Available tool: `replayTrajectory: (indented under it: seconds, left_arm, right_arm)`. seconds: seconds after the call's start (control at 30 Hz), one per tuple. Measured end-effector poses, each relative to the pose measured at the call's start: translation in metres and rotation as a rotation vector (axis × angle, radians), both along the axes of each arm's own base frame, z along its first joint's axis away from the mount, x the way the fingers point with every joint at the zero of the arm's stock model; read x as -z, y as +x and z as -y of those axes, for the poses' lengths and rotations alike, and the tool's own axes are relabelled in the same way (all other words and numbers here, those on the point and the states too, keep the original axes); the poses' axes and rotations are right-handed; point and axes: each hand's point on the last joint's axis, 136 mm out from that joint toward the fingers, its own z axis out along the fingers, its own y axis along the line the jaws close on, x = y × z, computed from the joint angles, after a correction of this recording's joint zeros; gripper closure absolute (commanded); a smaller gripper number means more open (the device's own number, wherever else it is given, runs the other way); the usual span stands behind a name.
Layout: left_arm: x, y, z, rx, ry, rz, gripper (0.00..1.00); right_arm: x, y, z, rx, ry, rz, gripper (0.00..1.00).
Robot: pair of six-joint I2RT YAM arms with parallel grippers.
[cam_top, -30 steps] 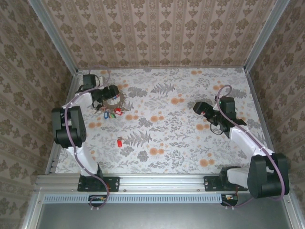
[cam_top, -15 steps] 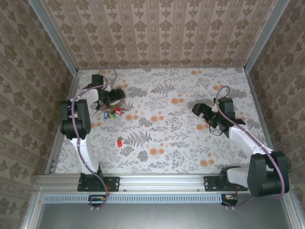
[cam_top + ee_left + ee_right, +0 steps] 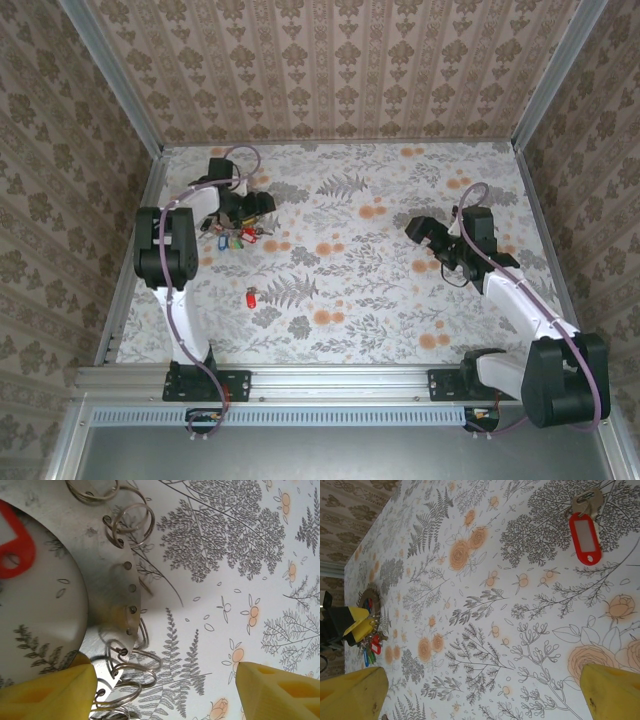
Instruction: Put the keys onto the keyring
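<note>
At the far left of your worktop (image 3: pixel 400 290), the left pincer (image 3: pixel 250 205) hovers over the keyring (image 3: pixel 107 595). Its jaws stand open. In the wrist view one yellow fingertip (image 3: pixel 50 692) overlaps the keyring's rim, and the other is well apart over bare floral cloth. You can see a row of small holes along that rim, several of them carrying thin split rings (image 3: pixel 132 522). A red tag (image 3: pixel 15 545) lies just inside the inner edge.

On the near side of the keyring sits a cluster of keys (image 3: pixel 236 238) with red, blue and green tags. Whether each one is threaded on, you cannot tell from here.

Nearer to you, a lone red-tagged key (image 3: pixel 250 298) lies flat on the worktop, well apart from the cluster.

Over on the right, your right pincer (image 3: pixel 425 228) hangs above the cloth with its jaws spread wide and nothing between them.
</note>
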Motion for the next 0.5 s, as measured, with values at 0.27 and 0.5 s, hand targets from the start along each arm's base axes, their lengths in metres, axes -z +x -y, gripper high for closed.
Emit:
replayTrajectory:
  seconds: [0.27,0.5]
  left_arm:
    - [0.0,-0.008,0.02,0.054,-0.003,-0.004,0.27]
    - [-0.004,-0.039,0.086,0.222,-0.06,-0.018,0.27]
  right_arm:
    - [0.004,-0.008,0.005,0.026,-0.01,-0.012,0.0]
    - [-0.002,-0.011,0.009,0.051,-0.022,0.011,0.01]
